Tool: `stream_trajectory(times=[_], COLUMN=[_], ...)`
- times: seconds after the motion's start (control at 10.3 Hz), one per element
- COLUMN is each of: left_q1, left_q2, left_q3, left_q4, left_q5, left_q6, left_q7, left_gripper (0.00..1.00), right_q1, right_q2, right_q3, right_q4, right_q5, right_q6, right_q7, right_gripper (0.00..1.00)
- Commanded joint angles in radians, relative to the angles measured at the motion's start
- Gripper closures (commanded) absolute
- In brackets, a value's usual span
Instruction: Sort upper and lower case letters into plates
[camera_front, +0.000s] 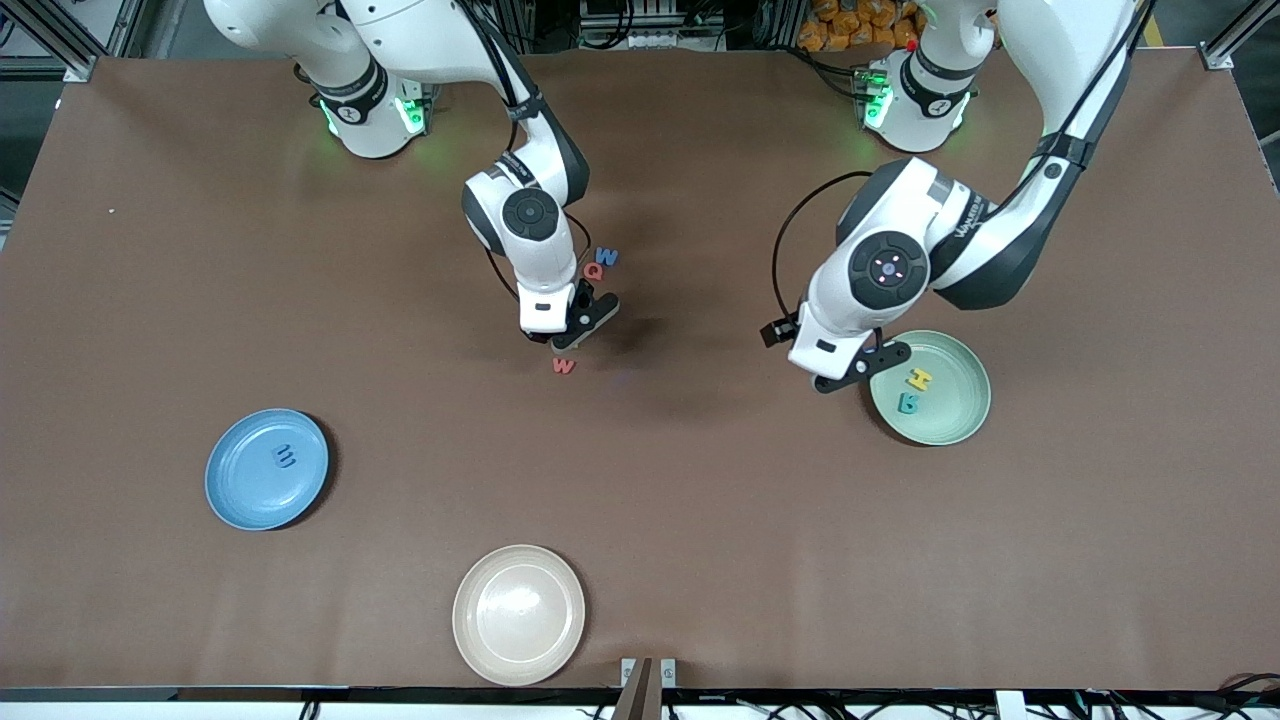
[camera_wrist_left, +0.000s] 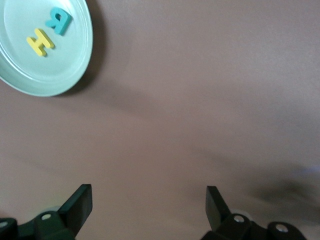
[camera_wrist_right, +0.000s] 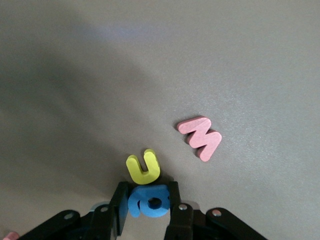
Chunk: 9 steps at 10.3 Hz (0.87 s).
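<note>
Right wrist view: right claw (camera_wrist_right: 148, 204) pinches blue letter (camera_wrist_right: 149, 201) (yellow letter (camera_wrist_right: 143, 168) touching it).

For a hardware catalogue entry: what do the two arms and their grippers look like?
Both arms are glossy white with dark grey joint bands and round black wrist caps, and green lights glow at the bases. Black cables loop along each. The left gripper and right gripper have black fingers on white bodies; the left arm bears white lettering.

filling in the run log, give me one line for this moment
right gripper: closing on blue letter on table beside yellow u | left gripper: open, moving beside mint plate
</note>
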Motion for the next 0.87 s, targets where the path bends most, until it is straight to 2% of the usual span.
stream_trajectory(times=[0.0,0.19,0.48,0.77], left_q1=[0.000,-0.055,-0.158,-0.261], left_q2=[-0.005,0.002,0.045,0.088], left_q3=[-0.052,-0.062,-0.060,-0.060], left_q4=[0.009,0.009,0.009,0.011], left_q5=[-0.003,-0.003,0.008,0.045], left_q6=[-0.018,-0.009,0.077,0.193], left_q7=[-0.097,-0.122,-0.267,-0.300], left_gripper=[0.00,0.00,0.00,0.00], right_q1=[-0.032,-0.099,-0.255,-0.467], right_q2=[-0.089,-0.133,-0.126,-0.117], right_q3=[0.006,0.000,-0.002,-0.011], right_q4=[-0.025,0.000,0.056,0.096], right_q5=[0.022,0.039,0.039,0.027], right_q6=[-0.050,-0.110,-0.108,-0.098], right_q7=[-0.012,-0.010,-0.013,-0.023], right_gripper=[1.00,1.00,1.00,1.00])
